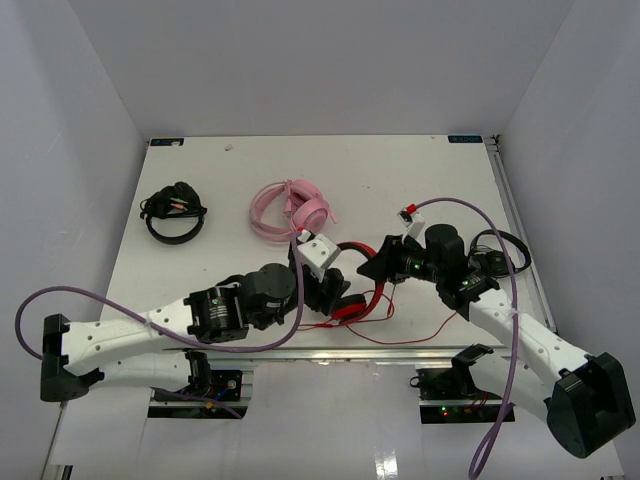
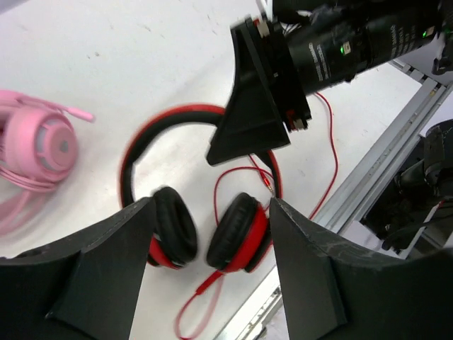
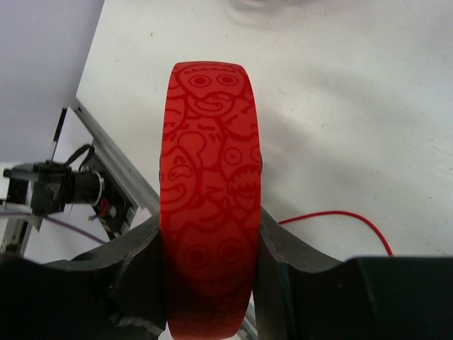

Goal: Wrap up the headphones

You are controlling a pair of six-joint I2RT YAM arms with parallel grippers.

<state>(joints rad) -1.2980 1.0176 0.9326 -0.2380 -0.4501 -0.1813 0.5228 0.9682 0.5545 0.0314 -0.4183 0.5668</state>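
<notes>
The red headphones [image 1: 352, 305] are held up above the table near its front edge, their black ear pads [image 2: 237, 232] side by side. The left gripper [image 2: 212, 237] hovers over the ear cups, open, one finger on each side and neither touching. The right gripper [image 3: 210, 262] is shut on the patterned red headband [image 3: 209, 170]. From the left wrist view, that gripper [image 2: 258, 124] grips the right side of the band. The thin red cable [image 1: 420, 330] trails loose on the table toward the front rail, and its plug [image 2: 267, 183] lies inside the band's arc.
Pink headphones [image 1: 290, 208] sit just behind the red ones, and also show at the left in the left wrist view [image 2: 39, 145]. Small black headphones [image 1: 175, 212] lie at the far left. A black loop [image 1: 503, 250] lies by the right arm. The aluminium front rail [image 1: 400, 352] is close.
</notes>
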